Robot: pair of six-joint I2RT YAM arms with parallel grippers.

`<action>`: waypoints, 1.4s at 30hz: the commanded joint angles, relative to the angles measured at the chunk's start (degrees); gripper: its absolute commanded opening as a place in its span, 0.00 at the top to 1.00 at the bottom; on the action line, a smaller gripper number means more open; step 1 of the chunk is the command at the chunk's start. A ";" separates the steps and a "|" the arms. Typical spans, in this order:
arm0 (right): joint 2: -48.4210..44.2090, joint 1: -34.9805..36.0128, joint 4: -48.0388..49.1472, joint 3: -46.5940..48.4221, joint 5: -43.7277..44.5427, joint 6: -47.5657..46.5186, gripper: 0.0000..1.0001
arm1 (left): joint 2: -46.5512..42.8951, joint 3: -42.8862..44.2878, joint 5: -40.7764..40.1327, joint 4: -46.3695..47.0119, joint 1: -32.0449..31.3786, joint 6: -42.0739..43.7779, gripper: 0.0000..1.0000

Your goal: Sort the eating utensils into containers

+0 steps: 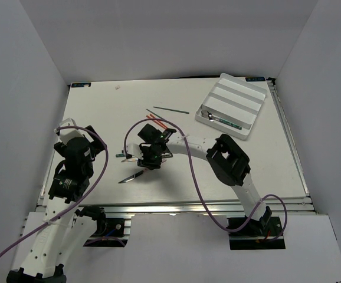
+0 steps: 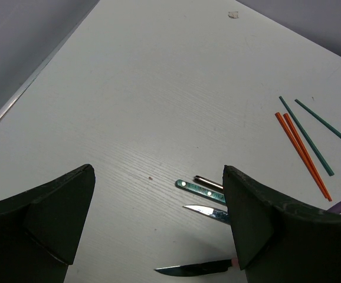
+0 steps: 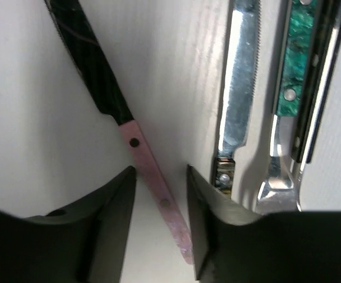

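Note:
My right gripper (image 3: 158, 172) is down on the table with its jaws straddling the pinkish handle of a dark-bladed knife (image 3: 136, 144). A gap still shows beside the handle, so it is open. Right of it lie a serrated knife (image 3: 240, 76) and a green-handled utensil (image 3: 294, 59). From above, this gripper (image 1: 148, 160) covers the utensil cluster, and the knife's blade (image 1: 130, 177) sticks out to the lower left. My left gripper (image 2: 158, 224) hovers wide open, holding nothing. The white tray (image 1: 241, 88) at the back right holds a spoon (image 1: 209, 116).
Orange chopsticks (image 2: 303, 154) and green chopsticks (image 2: 307, 137) lie behind the cluster toward the table's middle (image 1: 170, 110). A purple cable (image 1: 191, 171) loops over the right arm. White walls enclose the table on three sides.

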 commanded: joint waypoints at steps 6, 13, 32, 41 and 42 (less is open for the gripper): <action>-1.17 1.50 2.01 -8.14 -3.65 -4.16 0.57 | -0.24 0.11 0.34 0.52 0.14 0.45 0.02; -4.07 3.87 7.38 -15.62 -0.93 -4.59 0.72 | -0.41 0.02 0.35 0.52 0.14 0.45 0.02; -26.91 -9.80 15.98 -21.16 2.31 -2.22 1.00 | -1.82 0.02 -0.01 0.52 0.14 0.27 0.02; -27.37 -33.19 32.94 -23.72 19.10 -10.19 1.00 | -2.52 -0.06 1.05 0.78 0.14 0.36 0.02; -26.32 -34.52 35.31 -23.19 19.72 -11.87 1.00 | -2.61 -0.06 1.05 0.87 0.14 0.36 0.02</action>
